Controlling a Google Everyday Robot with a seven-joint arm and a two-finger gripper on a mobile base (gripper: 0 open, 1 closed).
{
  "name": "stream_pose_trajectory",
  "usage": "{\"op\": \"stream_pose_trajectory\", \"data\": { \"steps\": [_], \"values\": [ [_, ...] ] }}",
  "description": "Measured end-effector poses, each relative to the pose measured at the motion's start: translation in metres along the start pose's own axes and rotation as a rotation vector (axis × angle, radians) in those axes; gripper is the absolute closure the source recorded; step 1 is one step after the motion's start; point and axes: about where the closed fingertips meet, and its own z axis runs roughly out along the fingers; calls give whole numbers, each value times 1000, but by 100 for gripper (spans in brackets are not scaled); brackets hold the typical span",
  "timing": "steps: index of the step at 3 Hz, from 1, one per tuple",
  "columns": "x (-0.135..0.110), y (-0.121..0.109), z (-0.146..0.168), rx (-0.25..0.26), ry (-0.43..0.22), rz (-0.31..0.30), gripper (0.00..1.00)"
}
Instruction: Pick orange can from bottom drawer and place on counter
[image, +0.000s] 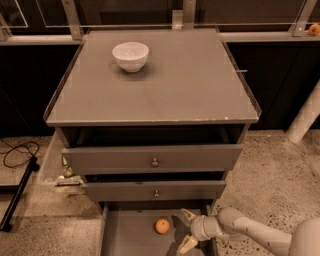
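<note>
The orange can (162, 226) is a small round orange ball lying on the floor of the bottom drawer (130, 237), which is pulled out at the foot of the grey cabinet. My gripper (187, 229) reaches in from the lower right, low over the drawer, just right of the ball and apart from it. Its two pale fingers (187, 215) are spread open and empty. The counter (190, 85) is the cabinet's flat grey top with a chipped front edge.
A white bowl (130, 55) stands on the counter's back left. The two upper drawers (155, 160) with small knobs stick out slightly above the bottom one. A black cable (17, 152) lies on the floor at left, and a white post (305, 120) stands at right.
</note>
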Motion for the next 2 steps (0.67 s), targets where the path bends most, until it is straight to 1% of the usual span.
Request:
{"op": "stream_pose_trajectory", "data": {
  "steps": [1, 2],
  "values": [
    [0, -6, 29, -11, -47, -12, 0],
    [4, -17, 48, 8, -74, -28, 0]
  ]
}}
